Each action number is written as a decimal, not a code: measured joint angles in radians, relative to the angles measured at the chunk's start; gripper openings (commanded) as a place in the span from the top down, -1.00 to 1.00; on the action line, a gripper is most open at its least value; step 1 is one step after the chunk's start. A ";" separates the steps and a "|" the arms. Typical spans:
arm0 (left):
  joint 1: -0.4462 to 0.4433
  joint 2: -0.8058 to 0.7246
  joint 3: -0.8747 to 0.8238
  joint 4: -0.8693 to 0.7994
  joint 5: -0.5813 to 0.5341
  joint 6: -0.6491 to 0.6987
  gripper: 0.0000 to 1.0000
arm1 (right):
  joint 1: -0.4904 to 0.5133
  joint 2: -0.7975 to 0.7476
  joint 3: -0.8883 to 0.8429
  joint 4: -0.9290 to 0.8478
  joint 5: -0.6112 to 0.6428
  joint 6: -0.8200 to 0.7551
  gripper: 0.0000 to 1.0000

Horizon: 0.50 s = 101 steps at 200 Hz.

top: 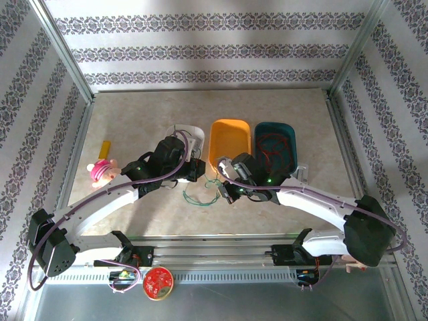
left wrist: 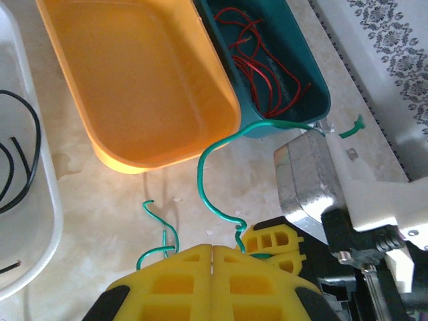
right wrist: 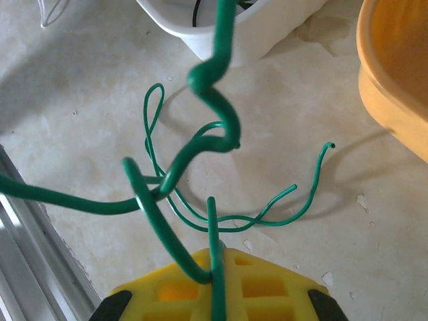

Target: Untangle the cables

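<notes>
Left wrist, left claw (left wrist: 212,249): yellow fingers shut, with no cable seen at the tips.
Left wrist, green cable: rises in a loop off the table (left wrist: 134,200), past the near rim of the orange tray (left wrist: 134,87) toward the corner of the teal tray (left wrist: 314,80).
Left wrist, tray contents: red cable (left wrist: 257,67) loosely coiled in the teal tray; black cable (left wrist: 37,137) in the white tray (left wrist: 50,214).
Right wrist, right claw (right wrist: 215,253): fingers shut, pinching the green cable at the tips.
Right wrist, open room: green loops lie on the table between the claw and the white tray; the metal rail (right wrist: 27,254) runs close at lower left.
Top view, trays: white, orange and teal in a row mid-table (touching or just beside, cannot tell).
Top view, claws: both meet in front of the trays, with green cable on the table between them.
Top view, extras: pink toy (top: 101,172) and yellow stick (top: 104,147) near the left edge, well apart from the trays; open table behind the row.
</notes>
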State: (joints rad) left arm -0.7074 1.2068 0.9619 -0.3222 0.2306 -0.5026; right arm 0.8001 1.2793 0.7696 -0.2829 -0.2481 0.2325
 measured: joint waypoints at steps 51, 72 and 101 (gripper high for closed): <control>0.000 0.021 0.000 -0.044 -0.133 0.002 1.00 | -0.045 -0.143 0.000 -0.003 -0.006 0.029 1.00; 0.000 0.053 0.000 -0.069 -0.179 0.002 1.00 | -0.087 -0.219 -0.006 0.000 -0.035 0.060 1.00; -0.005 0.077 0.000 -0.079 -0.195 0.003 1.00 | -0.162 -0.283 -0.025 0.013 -0.101 0.113 1.00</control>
State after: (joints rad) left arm -0.7120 1.2839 0.9615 -0.4007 0.0360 -0.4992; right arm 0.6384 0.9962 0.7448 -0.2703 -0.3492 0.3458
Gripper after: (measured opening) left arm 0.042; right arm 0.049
